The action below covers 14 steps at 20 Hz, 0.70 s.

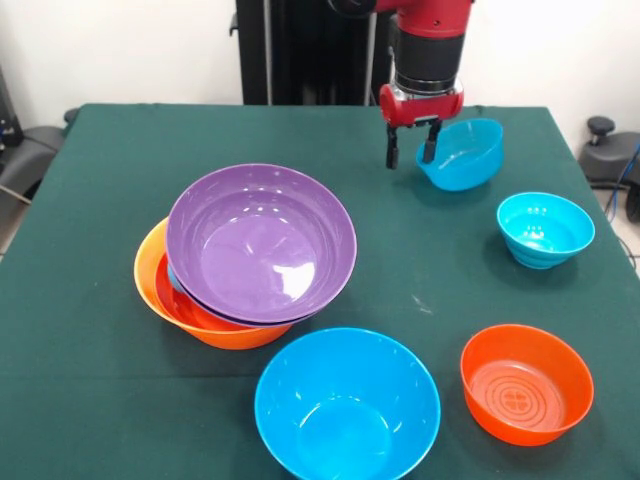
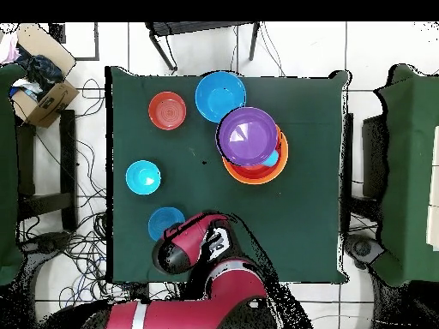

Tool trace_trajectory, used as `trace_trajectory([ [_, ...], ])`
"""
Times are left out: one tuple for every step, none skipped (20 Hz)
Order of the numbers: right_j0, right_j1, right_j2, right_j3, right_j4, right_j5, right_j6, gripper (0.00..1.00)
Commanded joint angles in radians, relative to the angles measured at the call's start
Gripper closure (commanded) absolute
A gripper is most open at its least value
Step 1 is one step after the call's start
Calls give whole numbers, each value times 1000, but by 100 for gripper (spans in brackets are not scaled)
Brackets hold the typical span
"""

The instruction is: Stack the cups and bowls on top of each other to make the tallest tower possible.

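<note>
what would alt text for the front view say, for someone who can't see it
A red robot gripper hangs open beside a tilted blue bowl on a green table. A purple bowl tops a leaning pile on an orange base; a large blue bowl, a red-orange bowl and a cyan bowl sit apart.

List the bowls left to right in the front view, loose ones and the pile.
Pile with purple bowl on top → big blue bowl → tilted blue bowl by the tool → red-orange bowl → small cyan bowl.
</note>
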Motion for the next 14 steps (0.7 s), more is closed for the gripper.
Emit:
trace_trajectory([
  [23,0,55,-59,29,10,69,0],
  [24,2,55,-60,30,4,72,0],
  [27,4,55,-60,33,3,76,0],
  [30,6,54,-60,37,3,80,0],
  [34,9,53,-62,40,2,83,0],
  [36,11,53,-63,44,1,86,0],
  [39,14,54,-65,47,0,89,0],
  [42,15,55,-67,52,0,92,0],
  [45,19,55,-70,59,-2,98,0],
  [46,24,58,-77,66,0,100,0],
  [48,25,61,-80,73,1,101,0],
  [50,27,63,-84,80,3,103,0],
  [52,29,67,-84,87,3,105,0],
  [52,27,71,-79,94,2,108,0],
])
